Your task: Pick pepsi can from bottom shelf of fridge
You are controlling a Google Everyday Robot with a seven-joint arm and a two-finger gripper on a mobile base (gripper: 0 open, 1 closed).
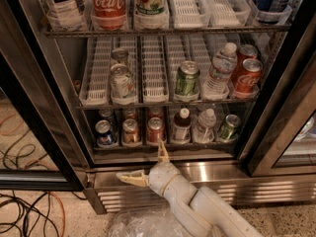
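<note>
The fridge stands open before me, with a ribbed steel base panel. On the bottom shelf the blue pepsi can stands upright at the far left, next to an orange-brown can and a red can. My gripper is open and empty, low in front of the base panel. One finger points left and the other points up toward the shelf's front edge. It is outside the shelf, below and to the right of the pepsi can.
Further right on the bottom shelf stand a dark bottle, a water bottle and a green can. Taller shelves above hold cans and bottles. Black door frames flank the opening. Cables lie on the floor at left; clear plastic lies below my arm.
</note>
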